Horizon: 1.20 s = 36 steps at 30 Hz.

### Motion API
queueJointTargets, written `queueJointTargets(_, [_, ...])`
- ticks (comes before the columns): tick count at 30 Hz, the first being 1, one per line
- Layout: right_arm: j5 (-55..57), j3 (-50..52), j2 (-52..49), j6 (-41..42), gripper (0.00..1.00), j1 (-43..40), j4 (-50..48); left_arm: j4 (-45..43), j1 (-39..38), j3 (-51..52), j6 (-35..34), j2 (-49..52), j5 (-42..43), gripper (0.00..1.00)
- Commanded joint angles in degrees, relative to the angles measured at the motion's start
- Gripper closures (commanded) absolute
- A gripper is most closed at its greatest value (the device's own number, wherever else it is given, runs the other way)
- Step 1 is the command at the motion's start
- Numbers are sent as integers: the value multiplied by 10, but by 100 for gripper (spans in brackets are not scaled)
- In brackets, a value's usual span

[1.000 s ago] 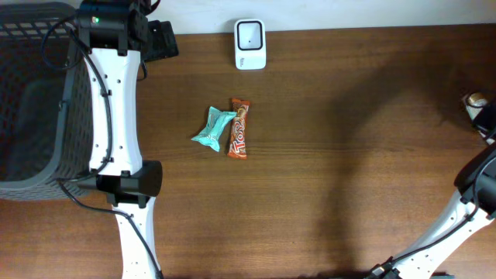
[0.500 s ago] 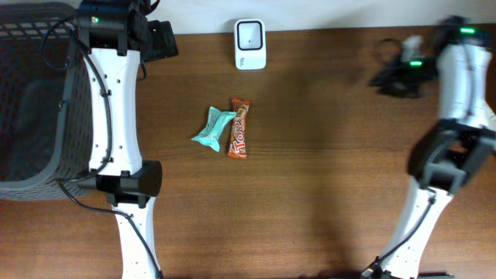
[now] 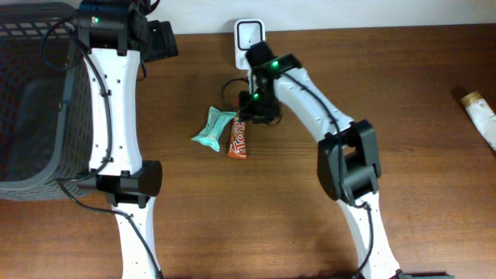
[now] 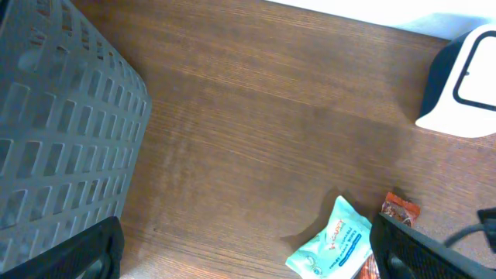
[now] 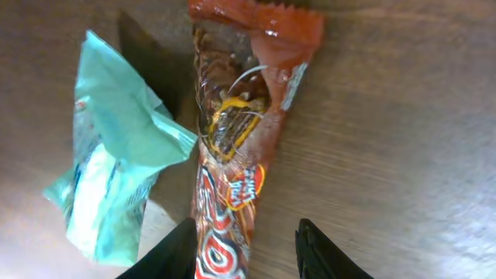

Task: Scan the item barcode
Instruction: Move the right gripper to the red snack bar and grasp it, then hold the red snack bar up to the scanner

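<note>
- At mid-table, a long orange-red foil snack bar (image 5: 232, 155) lies flat with crimped ends and its printed logo facing up, touching a crumpled teal packet (image 5: 116, 170).
- Over it, the right gripper (image 5: 248, 252) straddles one end, fingers apart, not pinching.
- Toward the far edge, the left gripper (image 4: 256, 260) hangs spread wide, grasping nothing, beside the grey basket.

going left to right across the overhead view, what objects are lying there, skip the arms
grey basket → teal packet → orange candy bar → pale wrapped item at the right edge. The scanner is left out: it sits above the bar.
</note>
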<state>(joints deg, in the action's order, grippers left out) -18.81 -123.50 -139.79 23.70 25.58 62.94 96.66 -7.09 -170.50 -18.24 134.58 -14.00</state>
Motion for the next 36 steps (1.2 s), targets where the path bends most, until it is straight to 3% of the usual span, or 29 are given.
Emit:
queueJointTargets(1, [68, 3, 4, 49, 60, 30, -4, 0, 3, -2, -2, -1, -8, 1])
queueJointTargets(8, [136, 28, 4, 58, 60, 63, 4, 0, 5, -2, -2, -1, -8, 1])
queueJointTargets(12, [135, 89, 3, 57, 61, 63, -50, 1, 5, -2, -2, -1, -8, 1])
queueJointTargets(13, [135, 97, 3, 57, 66, 63, -61, 0, 5, -2, -2, -1, -8, 1])
queueJointTargets(14, [135, 102, 3, 57, 82, 63, -68, 0, 5, -2, -2, -1, -8, 1])
queueJointTargets(16, [135, 101, 3, 56, 96, 63, -71, 0, 5, -2, -2, -1, -8, 1])
queueJointTargets(19, [135, 66, 10, 27, 96, 58, -56, 1, 5, -2, -2, -1, -8, 1])
queueJointTargets(25, [211, -112, 30, -22, 96, 6, 3, 0, 5, -2, -2, -1, -8, 1])
queueJointTargets(27, [210, -156, 30, -67, 96, -20, -33, 0, 5, -2, -2, -1, -8, 1])
queueJointTargets(33, [208, -152, 8, -112, 96, -48, -201, 0, 5, -2, -2, -1, -8, 1])
queueJointTargets(36, [202, -147, -14, -183, 96, -43, -260, 0, 5, -2, -2, -1, -8, 1])
